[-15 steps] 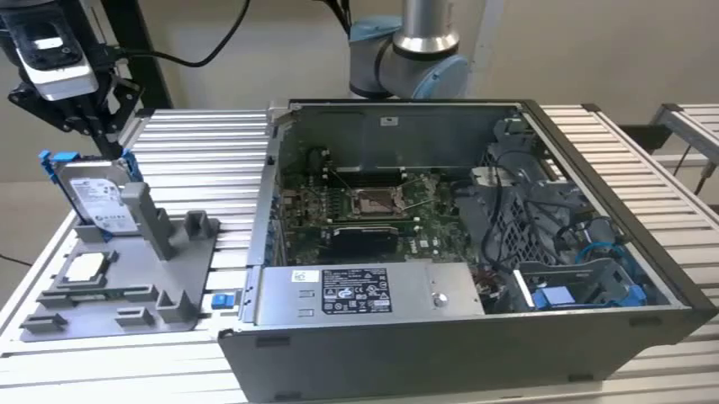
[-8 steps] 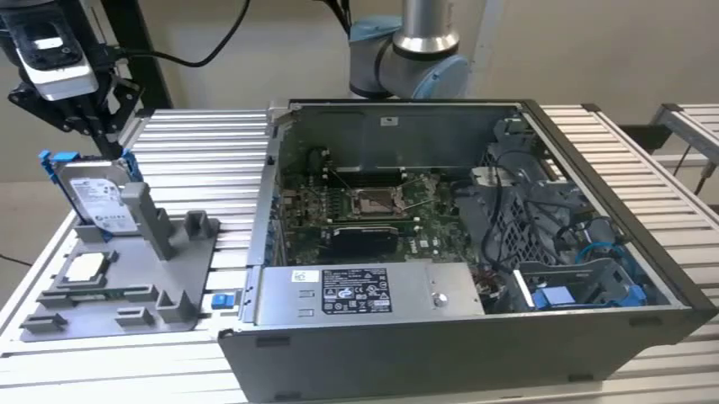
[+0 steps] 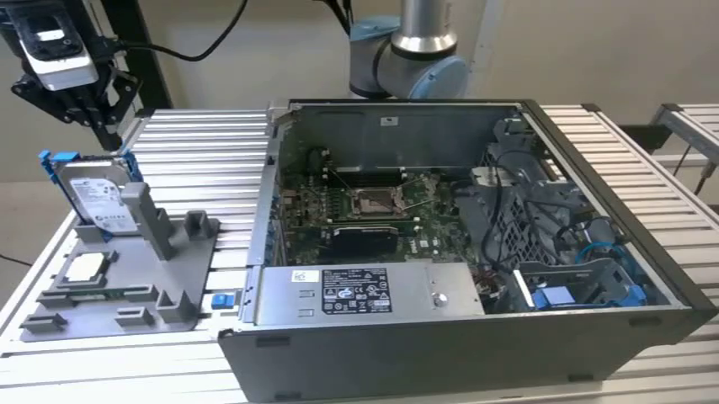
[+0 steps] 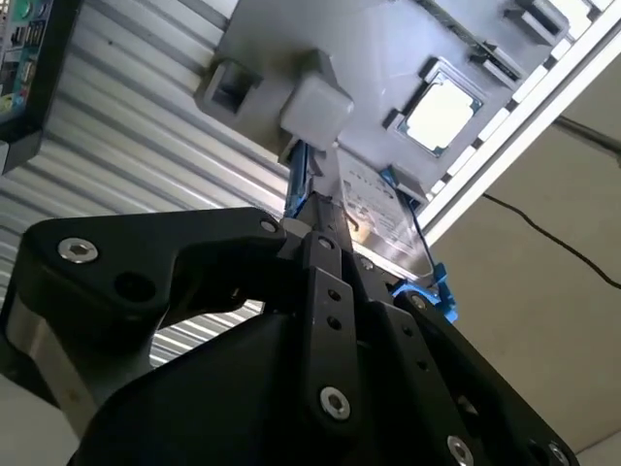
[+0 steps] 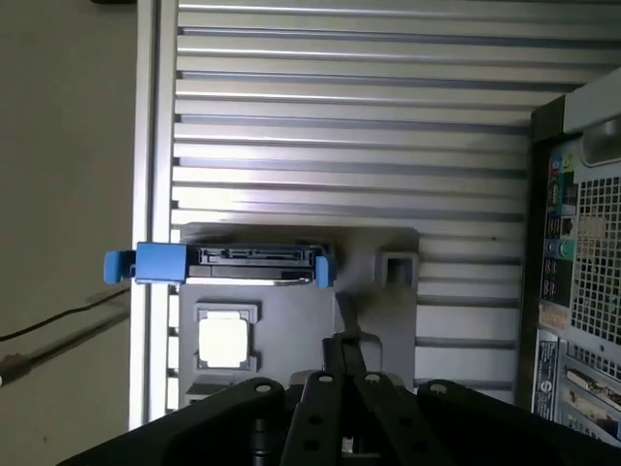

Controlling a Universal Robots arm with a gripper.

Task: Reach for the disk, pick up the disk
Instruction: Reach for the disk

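A: Gripper?
B: In the first wrist view the gripper (image 5: 347, 342) has its fingers drawn together with nothing between them. It hangs above the disk (image 3: 99, 198), apart from it, no contact.
A: Where's the disk?
B: It stands on edge in a slot of the grey holder (image 3: 168, 282), at the exterior view's left, on the slatted table (image 3: 214, 151). A grey post (image 3: 144, 210) of the holder is just beside it.
A: Risks?
B: My read: closed like that, it can't straddle the disk. A descent would ram the top edge or the blue bracket (image 5: 160, 263) and tip or jam the disk in the slot. Once opened, one finger could catch on the post, which is very close. The thin edge is a narrow target. A small sideways offset means pinching only the plastic bracket, which may flex and slip. The chip (image 3: 86, 268) lies in a holder pocket near the disk's foot, so a dropped disk could land on it. The computer case (image 3: 450, 353) is well apart, low worry.
A: Pose?
B: Long axis runs up-down, near upright; I can't rule out a slight lean. Connector end points up, seen in the first wrist view. The label face looks toward the chip, and the top edge runs parallel with the table's slats.
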